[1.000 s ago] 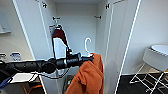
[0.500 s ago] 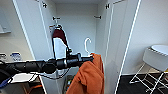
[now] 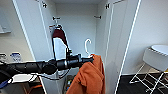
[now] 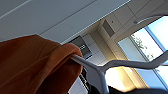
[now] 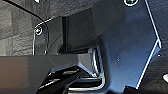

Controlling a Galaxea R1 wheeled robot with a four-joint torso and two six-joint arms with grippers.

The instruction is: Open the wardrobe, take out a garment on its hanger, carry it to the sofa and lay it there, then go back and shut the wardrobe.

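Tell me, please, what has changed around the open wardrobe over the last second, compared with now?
Nothing has visibly changed. The left gripper still holds the white hanger with the orange shirt out in front of the open wardrobe, the shirt drooping below the arm. The maroon-and-white garment still hangs inside, and the white chair stays at the right.

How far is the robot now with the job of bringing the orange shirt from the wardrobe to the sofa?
Done: the wardrobe stands open, both doors swung wide. In hand: the left gripper holds the white hanger with the orange garment in front of the opening, apart from the maroon garment that hangs inside. Left: the orange garment is not yet on the sofa, and the doors are not yet closed.
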